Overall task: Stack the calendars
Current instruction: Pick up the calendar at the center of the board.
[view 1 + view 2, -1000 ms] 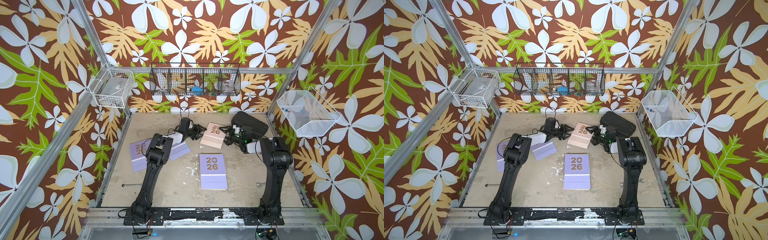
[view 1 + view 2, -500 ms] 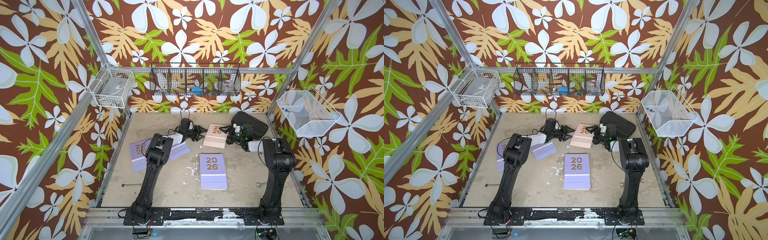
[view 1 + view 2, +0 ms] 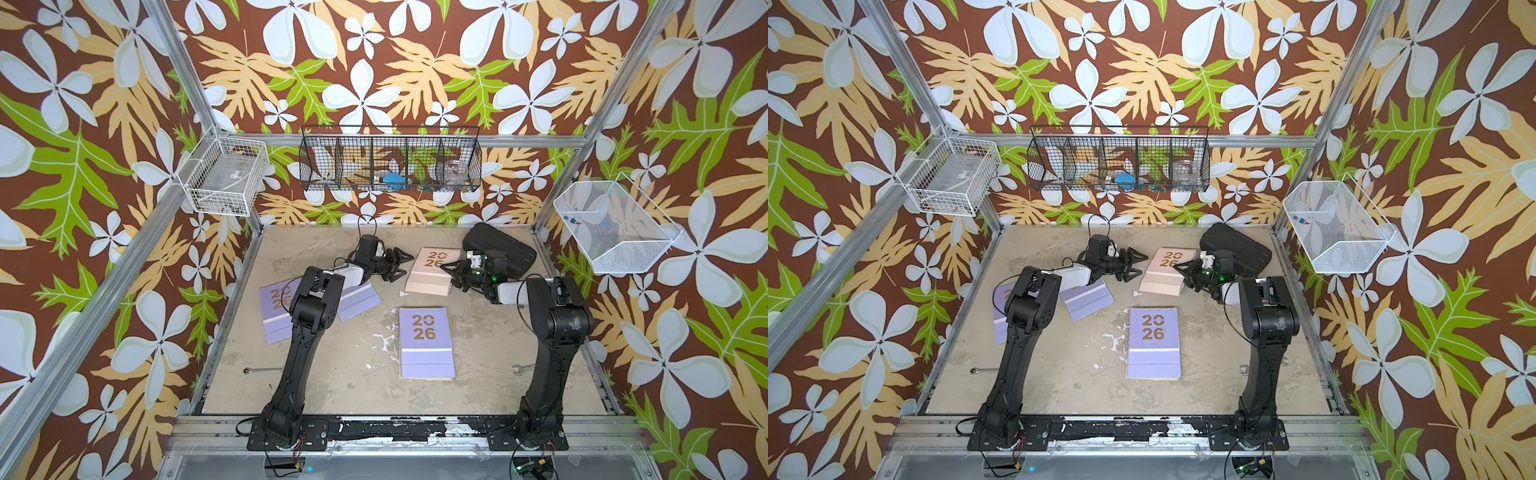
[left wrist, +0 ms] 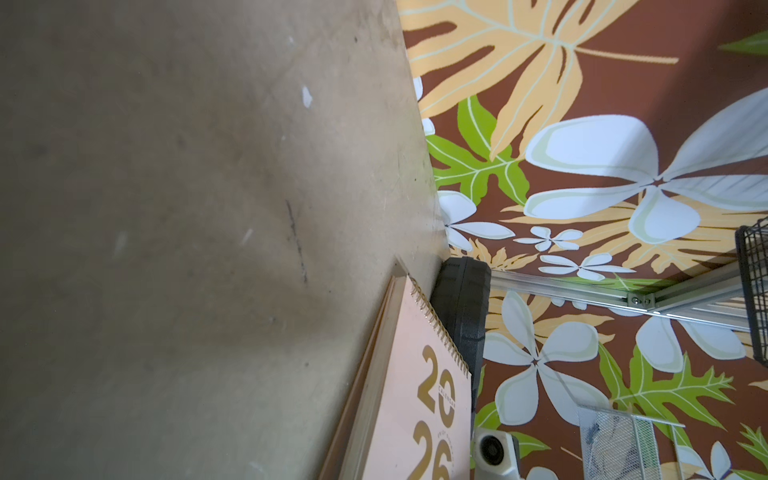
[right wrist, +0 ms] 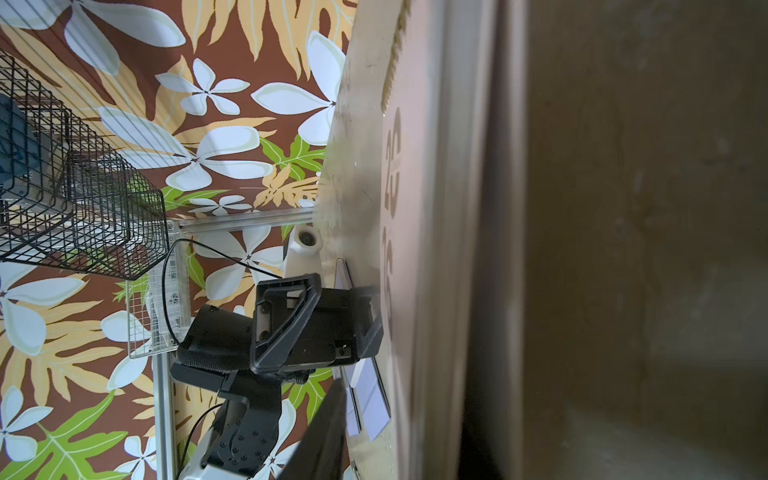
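Calendars sit apart: the pink calendar (image 3: 432,270) lies at the back beside the black case (image 3: 498,249), one lilac calendar (image 3: 426,340) mid-table, a second lilac calendar (image 3: 272,309) and a third lilac calendar (image 3: 359,297) under your left arm. In the last second your right gripper (image 3: 449,272) drew its jaws in at the pink one's right edge; whether they grip it, I cannot tell. Your left gripper (image 3: 400,264) spread wider, empty, just off its left edge. A pickup looks begun. Covers read "2026" in gold; finer print is illegible.
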`<state>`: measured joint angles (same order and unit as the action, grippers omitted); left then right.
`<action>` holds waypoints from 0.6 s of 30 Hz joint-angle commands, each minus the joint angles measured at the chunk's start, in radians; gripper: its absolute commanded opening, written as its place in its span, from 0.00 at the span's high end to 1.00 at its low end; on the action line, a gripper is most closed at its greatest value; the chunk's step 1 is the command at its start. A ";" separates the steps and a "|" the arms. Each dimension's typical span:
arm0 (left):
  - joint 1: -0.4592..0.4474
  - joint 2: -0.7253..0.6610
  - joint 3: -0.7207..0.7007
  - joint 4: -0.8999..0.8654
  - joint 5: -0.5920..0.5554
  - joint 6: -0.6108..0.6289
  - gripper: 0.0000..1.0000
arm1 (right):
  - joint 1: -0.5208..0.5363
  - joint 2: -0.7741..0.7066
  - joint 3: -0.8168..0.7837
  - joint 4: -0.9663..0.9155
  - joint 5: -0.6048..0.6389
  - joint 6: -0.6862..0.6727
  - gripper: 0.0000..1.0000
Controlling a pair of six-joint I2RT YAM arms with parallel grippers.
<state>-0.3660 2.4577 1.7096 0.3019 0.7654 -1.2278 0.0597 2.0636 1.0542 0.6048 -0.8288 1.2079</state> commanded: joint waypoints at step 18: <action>0.001 0.051 -0.004 0.185 0.090 -0.127 0.26 | -0.020 -0.004 -0.056 0.273 -0.129 0.153 0.87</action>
<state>-0.3626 2.5004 1.7081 0.4423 0.8352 -1.3205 0.0395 2.0636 0.9997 0.7727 -0.9207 1.3319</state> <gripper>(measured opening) 0.739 0.129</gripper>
